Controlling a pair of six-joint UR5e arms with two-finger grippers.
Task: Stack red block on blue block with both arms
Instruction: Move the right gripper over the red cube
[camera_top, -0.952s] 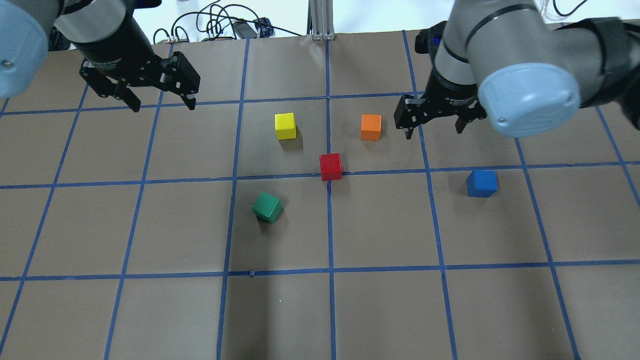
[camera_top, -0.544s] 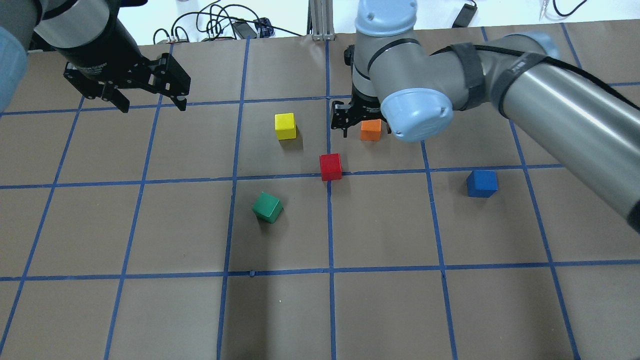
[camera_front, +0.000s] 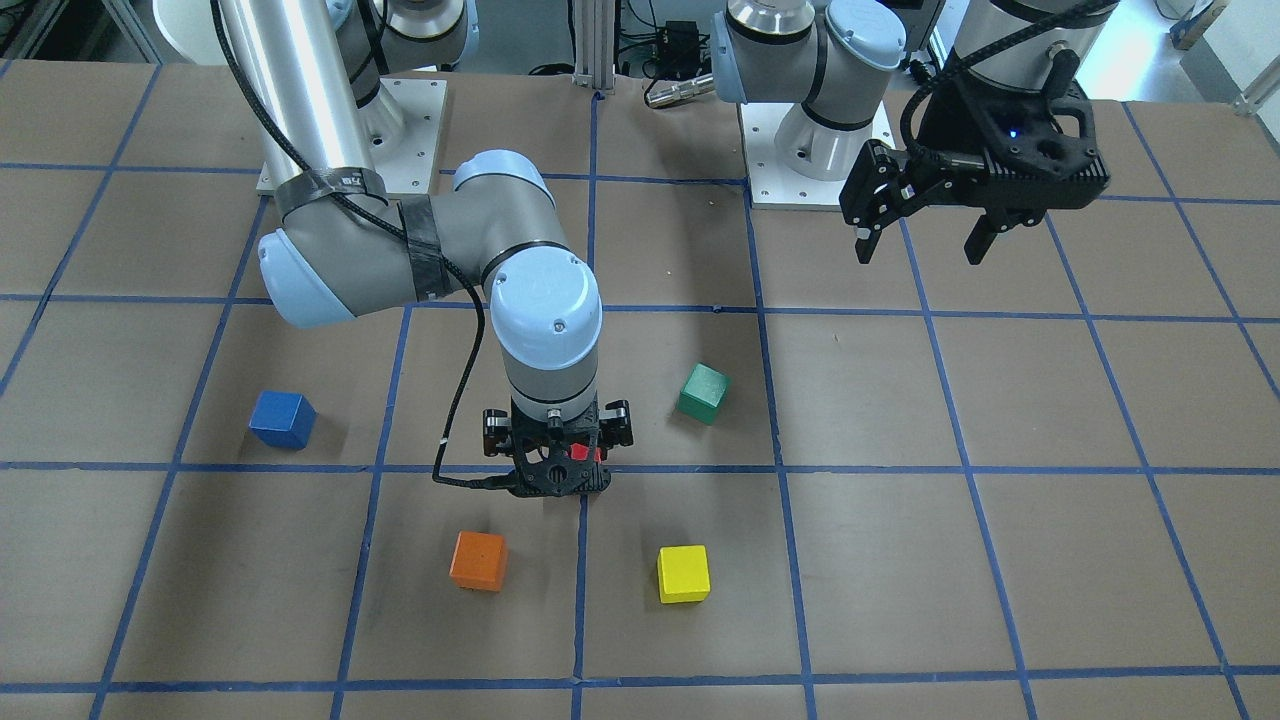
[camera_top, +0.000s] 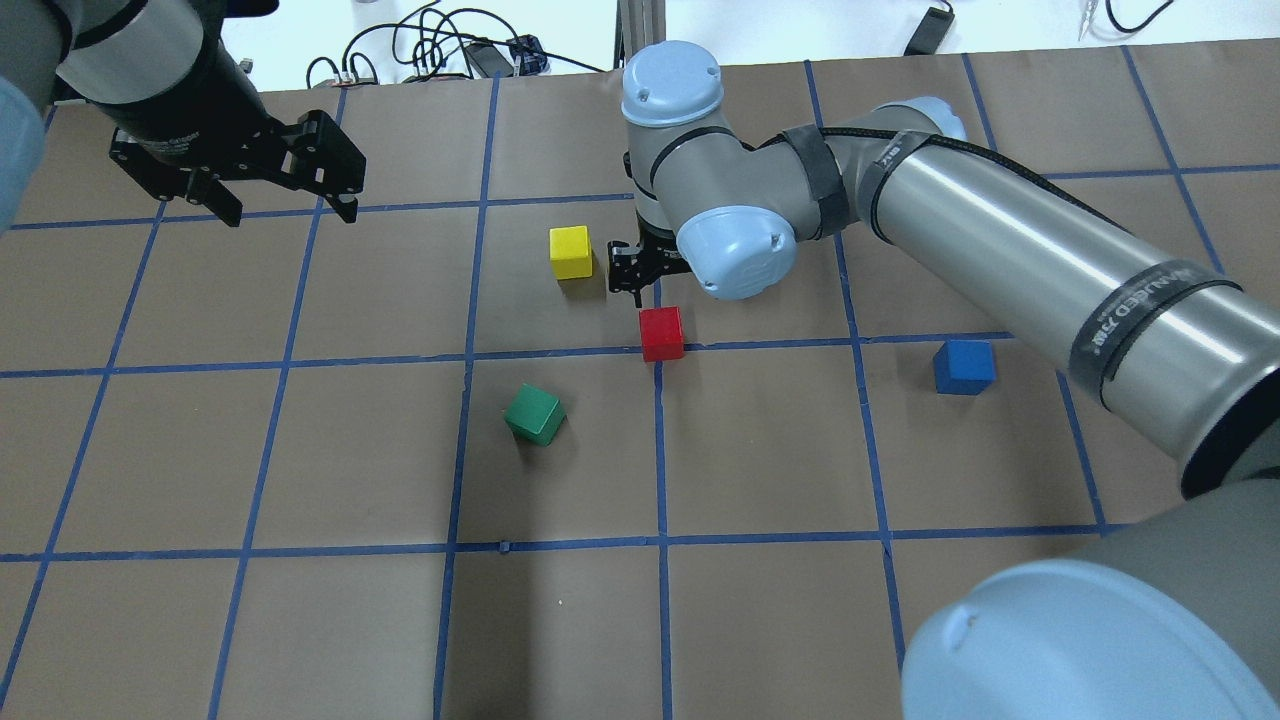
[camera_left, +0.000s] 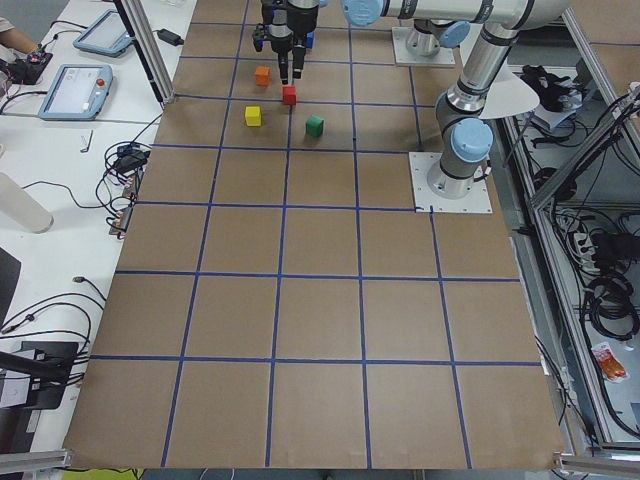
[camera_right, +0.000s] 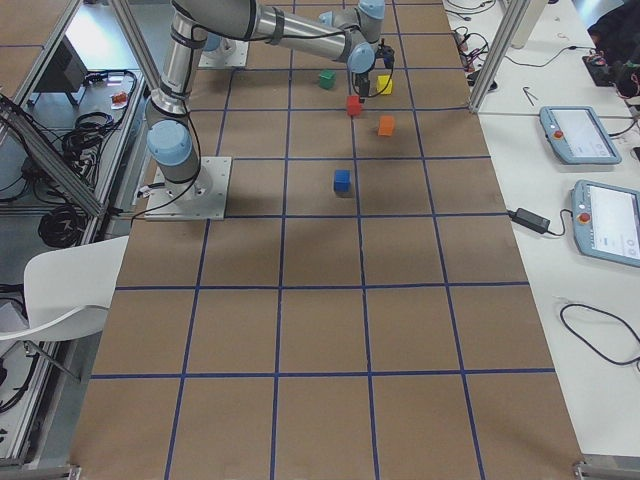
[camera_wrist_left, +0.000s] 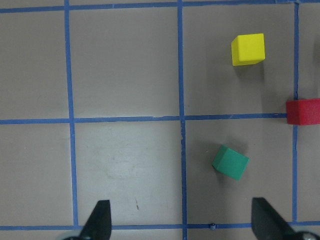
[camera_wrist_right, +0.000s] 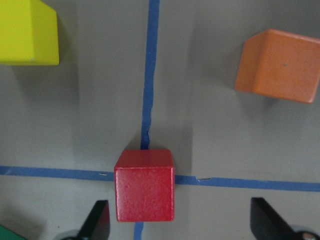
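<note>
**Item:** red block (camera_top: 661, 333).
**Location:** on the worktop (camera_top: 300, 620), upright on a crossing of blue tape lines (camera_top: 560, 352) and touching nothing. The yellow cube (camera_top: 570, 251), orange cube (camera_wrist_right: 278, 66) and green cube (camera_top: 535, 414) are near it.
**Blue block** (camera_top: 964, 366): well apart, toward the robot's right, top bare.

**Handling, by your judgement:** light, rigid and flat-faced, perhaps slick with paint. Take it by two opposite side faces, centred.

**Right pincer** (camera_wrist_right: 183, 220): spread wide and empty, over the red block, which lies nearer one finger.
**Left pincer** (camera_top: 290, 205): spread wide and empty, well apart from every cube.

**Changes for you to note:**
- The right pincer has left the orange cube for the red block.
- The left pincer has drawn slightly outward.
- All cubes are unmoved.
</note>
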